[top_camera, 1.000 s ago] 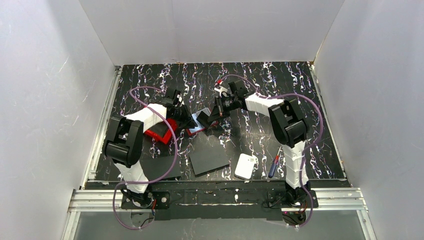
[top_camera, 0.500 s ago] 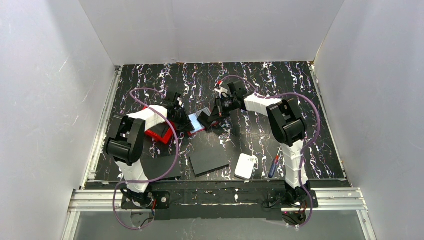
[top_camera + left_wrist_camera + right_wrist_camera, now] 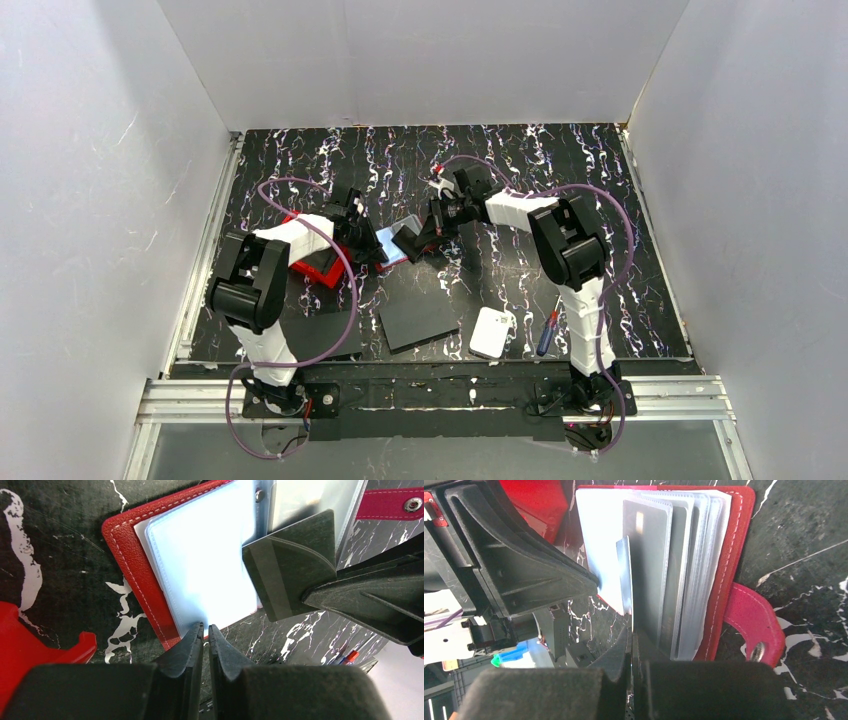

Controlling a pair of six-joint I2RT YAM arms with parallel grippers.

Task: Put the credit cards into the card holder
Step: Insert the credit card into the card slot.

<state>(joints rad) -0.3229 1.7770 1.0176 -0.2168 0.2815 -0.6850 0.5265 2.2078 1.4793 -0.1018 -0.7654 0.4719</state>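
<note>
"What were your grippers doing?"

"My right gripper (image 3: 631,635) was pinched tight on a black credit card (image 3: 624,575). It held the card on edge among the clear sleeves of the open card holder (image 3: 739,555). My left gripper (image 3: 205,630) was closed to a slit, its tips against the holder's pale page (image 3: 200,555). I could not tell whether it pinched anything."

"What had changed since a second before?"

"My right gripper had crept a little toward the left one. My left had drawn back, uncovering more of the pale page. The holder had stayed about where it lay, its strap (image 3: 756,630) flopped out to one side."

"And around you?"

"The holder lay mid-way across the black marbled table (image 3: 560,170), just beside the red bin (image 3: 298,268). Nearer my bases were two black sheets (image 3: 418,318), a white pad (image 3: 492,332) and a screwdriver (image 3: 548,332), all apart from the holder. White walls (image 3: 420,60) closed in three sides."
</note>
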